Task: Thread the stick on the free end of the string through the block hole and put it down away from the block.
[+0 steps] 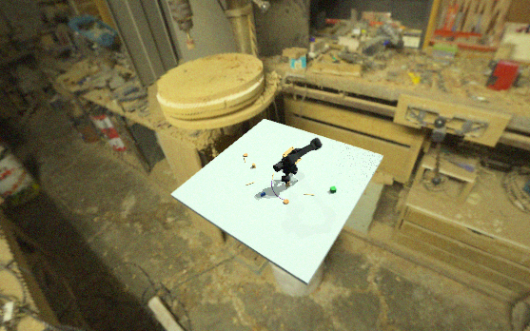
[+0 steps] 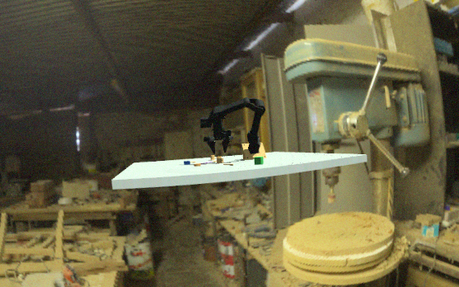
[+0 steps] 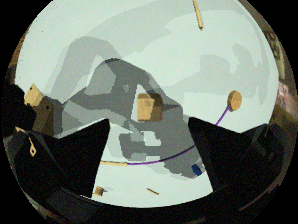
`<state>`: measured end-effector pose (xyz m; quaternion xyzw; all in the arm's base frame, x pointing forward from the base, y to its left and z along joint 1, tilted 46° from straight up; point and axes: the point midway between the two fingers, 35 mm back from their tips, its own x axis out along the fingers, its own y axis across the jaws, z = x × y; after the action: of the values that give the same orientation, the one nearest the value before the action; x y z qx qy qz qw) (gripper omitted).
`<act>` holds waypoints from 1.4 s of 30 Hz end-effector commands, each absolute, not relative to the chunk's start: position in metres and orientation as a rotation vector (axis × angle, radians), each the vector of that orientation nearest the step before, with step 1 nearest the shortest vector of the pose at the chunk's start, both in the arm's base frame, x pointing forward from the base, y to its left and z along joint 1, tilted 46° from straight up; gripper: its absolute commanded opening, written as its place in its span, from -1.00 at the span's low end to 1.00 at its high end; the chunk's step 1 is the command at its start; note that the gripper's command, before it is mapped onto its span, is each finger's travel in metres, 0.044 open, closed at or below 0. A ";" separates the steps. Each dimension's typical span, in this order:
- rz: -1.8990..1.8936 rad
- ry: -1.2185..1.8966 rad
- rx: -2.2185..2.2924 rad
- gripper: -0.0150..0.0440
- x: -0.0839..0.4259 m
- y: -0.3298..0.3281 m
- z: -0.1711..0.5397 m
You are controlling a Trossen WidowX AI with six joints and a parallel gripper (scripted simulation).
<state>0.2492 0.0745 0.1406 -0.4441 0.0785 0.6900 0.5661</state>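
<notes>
My gripper [image 2: 219, 152] [image 3: 149, 121] is open and empty, pointing down above the table. A brown wooden block [image 1: 287, 184] [image 2: 220, 159] [image 3: 150, 107] stands on the table below the fingers; its hole cannot be made out. The string's stick [image 1: 272, 176] [image 3: 115, 163] lies beside the block, its far end hidden by the left finger in the wrist view. The purple string [image 1: 274, 191] [image 3: 155, 162] curves from the stick to the round button [image 1: 285, 202] [image 2: 197, 165] [image 3: 234, 101], passing behind the right finger in the wrist view.
Loose sticks [image 1: 308, 194] [image 1: 249, 184] [image 3: 198, 15] [image 3: 153, 191], a blue piece [image 1: 263, 194] [image 2: 186, 162] [image 3: 197, 170], a green cube [image 1: 333, 189] [image 2: 259, 160] and small wooden pieces [image 1: 253, 165] [image 1: 245, 155] [image 3: 99, 191] lie around. A tan piece with small dark holes [image 3: 44, 111] is near the arm's base.
</notes>
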 end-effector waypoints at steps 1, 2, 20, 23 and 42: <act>1.623 0.178 -1.044 0.56 0.249 0.075 0.141; 1.623 0.178 -1.044 0.47 0.249 0.075 0.141; 1.622 0.184 -1.045 -0.30 0.249 0.074 0.141; 1.622 0.184 -1.045 -0.49 0.249 0.074 0.141; 1.622 0.184 -1.045 -0.31 0.249 0.074 0.141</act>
<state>0.2492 0.0744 0.1406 -0.4443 0.0784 0.6900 0.5661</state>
